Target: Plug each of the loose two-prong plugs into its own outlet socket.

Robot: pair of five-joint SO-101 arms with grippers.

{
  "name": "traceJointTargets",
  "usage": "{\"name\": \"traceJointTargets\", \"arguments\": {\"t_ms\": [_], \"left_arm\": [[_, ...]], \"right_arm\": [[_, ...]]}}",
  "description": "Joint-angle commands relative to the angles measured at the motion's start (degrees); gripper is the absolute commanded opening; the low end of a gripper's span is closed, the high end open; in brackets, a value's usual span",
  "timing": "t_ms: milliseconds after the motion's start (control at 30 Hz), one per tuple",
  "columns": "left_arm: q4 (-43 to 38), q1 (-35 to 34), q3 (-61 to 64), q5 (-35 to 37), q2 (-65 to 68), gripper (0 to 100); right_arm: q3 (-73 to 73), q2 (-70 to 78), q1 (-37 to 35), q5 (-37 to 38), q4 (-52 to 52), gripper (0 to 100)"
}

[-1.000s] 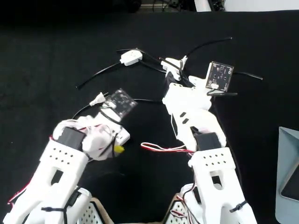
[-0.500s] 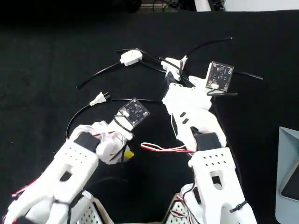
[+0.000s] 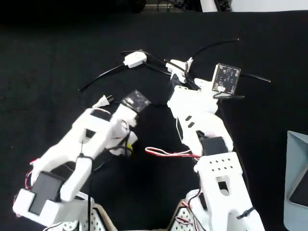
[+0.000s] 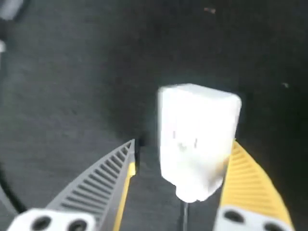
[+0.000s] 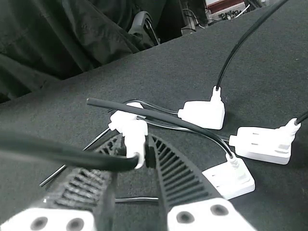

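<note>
My left gripper [image 4: 184, 143] points down at the black table, open, with a white outlet socket [image 4: 197, 139] standing between its jaws; the yellow finger [image 4: 245, 178] is against its side, the grey finger [image 4: 113, 175] apart from it. My right gripper [image 5: 138, 143] is shut on a white plug [image 5: 129, 126] with a black cord, seen from above as the right gripper [image 3: 177, 68] at the far middle. A loose two-prong plug [image 3: 103, 101] lies just left of the left arm. Another white socket [image 3: 134, 59] lies farther back.
Three white sockets or plugs [image 5: 204, 113], [image 5: 262, 142], [image 5: 230, 177] lie close beyond the right gripper, with black cords [image 3: 216, 45] crossing there. A grey tray [image 3: 294, 159] stands at the right edge. A red-white wire [image 3: 168, 153] hangs between the arms.
The left arm has come down to the table and turned slightly, its wrist now beside the loose two-prong plug. The right arm has kept still with its plug.
</note>
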Motion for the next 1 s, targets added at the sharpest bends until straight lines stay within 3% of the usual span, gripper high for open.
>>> {"name": "traceJointTargets", "arguments": {"t_ms": [0, 500, 833, 967], "left_arm": [[0.0, -5.49, -6.11, -2.73, 0.18, 29], [7.38, -14.73, -19.74, -4.66, 0.7, 29], [8.0, -12.53, -20.09, -4.66, 0.09, 29], [12.57, -8.84, -21.76, -4.75, 0.09, 29]], "right_arm": [[-0.13, -1.19, 0.44, -0.44, -1.14, 1.2], [-0.13, -1.19, 0.44, -0.44, -1.14, 1.2], [-0.13, -1.19, 0.44, -0.44, -1.14, 1.2], [-0.13, -1.19, 0.44, -0.44, -1.14, 1.2]]}}
